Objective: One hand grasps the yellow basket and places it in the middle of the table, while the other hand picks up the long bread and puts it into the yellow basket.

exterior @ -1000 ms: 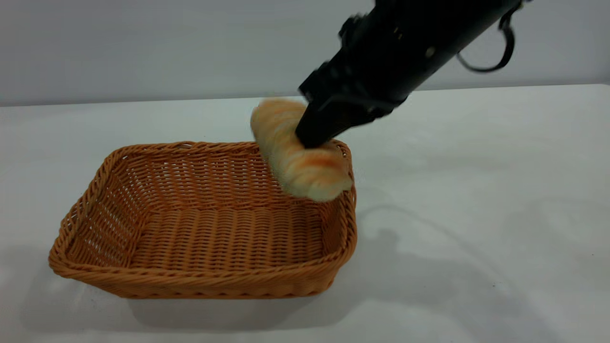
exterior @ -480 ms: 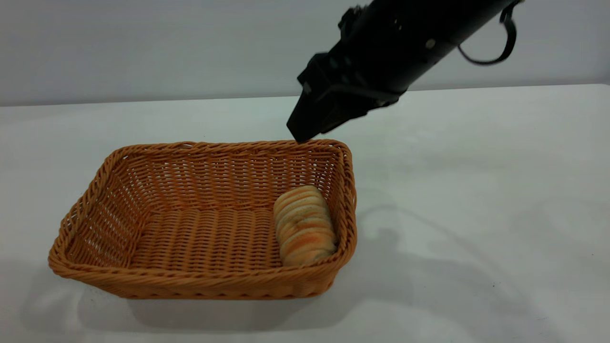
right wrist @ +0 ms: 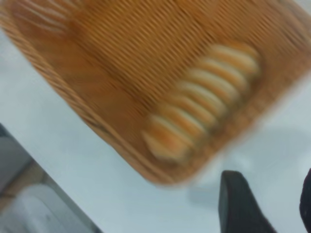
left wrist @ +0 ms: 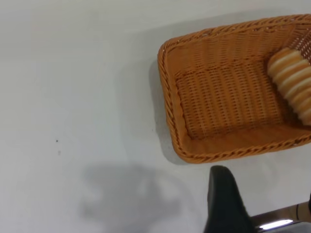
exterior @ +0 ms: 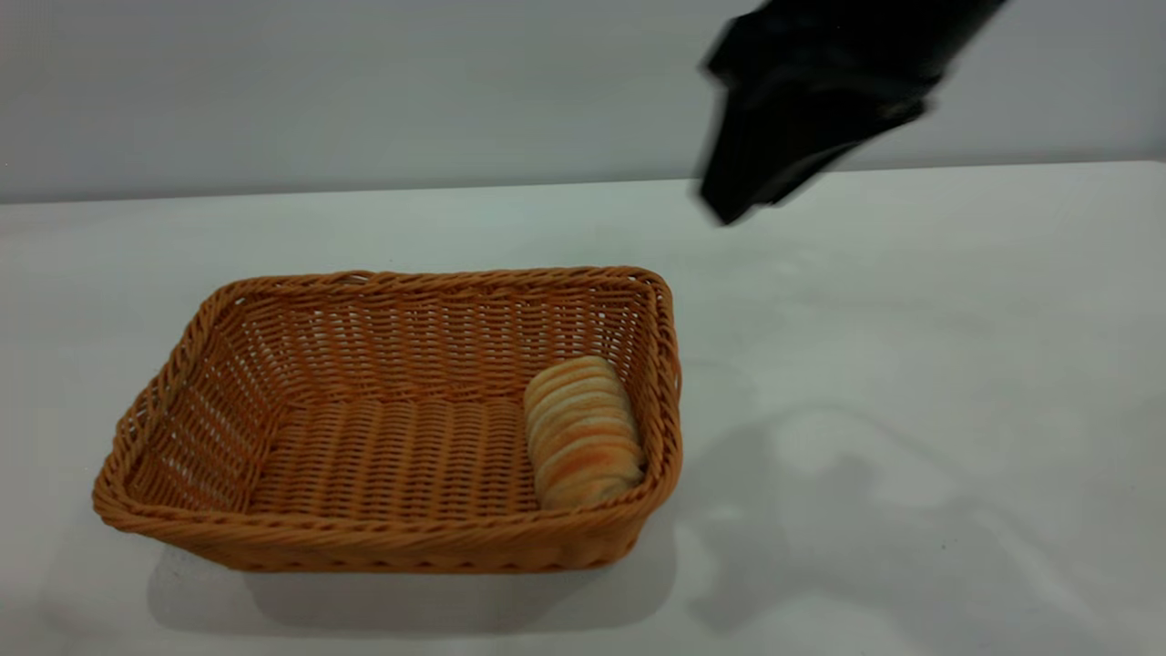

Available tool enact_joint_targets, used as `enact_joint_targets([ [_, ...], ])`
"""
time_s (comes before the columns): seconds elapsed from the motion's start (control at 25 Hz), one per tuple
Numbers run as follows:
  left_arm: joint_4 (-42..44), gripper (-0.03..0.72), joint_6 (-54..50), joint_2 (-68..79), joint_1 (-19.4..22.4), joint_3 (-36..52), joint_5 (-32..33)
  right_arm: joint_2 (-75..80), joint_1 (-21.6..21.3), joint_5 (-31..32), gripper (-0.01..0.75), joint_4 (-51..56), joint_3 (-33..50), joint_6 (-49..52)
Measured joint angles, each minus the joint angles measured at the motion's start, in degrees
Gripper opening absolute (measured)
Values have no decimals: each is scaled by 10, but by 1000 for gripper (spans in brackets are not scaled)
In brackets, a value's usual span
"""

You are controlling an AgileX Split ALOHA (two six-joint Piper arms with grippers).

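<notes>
The yellow basket (exterior: pixel 387 428) stands on the white table (exterior: pixel 911 364), left of centre. The long bread (exterior: pixel 581 430) lies inside it against its right end wall. My right gripper (exterior: pixel 729 208) hangs in the air above and to the right of the basket, blurred, open and empty. In the right wrist view the gripper (right wrist: pixel 269 180) looks down on the bread (right wrist: pixel 199 109) in the basket (right wrist: pixel 112 63). The left wrist view shows the basket (left wrist: pixel 228 102) with the bread (left wrist: pixel 293 82) at its far end. My left gripper (left wrist: pixel 265 188) is open, apart from the basket's near rim.
The table (left wrist: pixel 73 97) is bare white with a few tiny dark specks (left wrist: pixel 57 141). A pale wall (exterior: pixel 364 82) runs behind its far edge. The right arm's shadow (exterior: pixel 820 510) falls on the table right of the basket.
The right gripper let the bread drop into the basket's right end. It then rose and drew back to the right, away from the basket. The basket has not moved.
</notes>
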Motion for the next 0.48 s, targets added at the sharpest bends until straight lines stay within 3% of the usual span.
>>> enact_joint_targets([
  [0.2,1,465,1,-30,0,0,11,-50,-25,95,355,-159,0,133],
  [0.48,2,465,0,-62,0,0,16,-140,-28,221,355,-338,0,222],
])
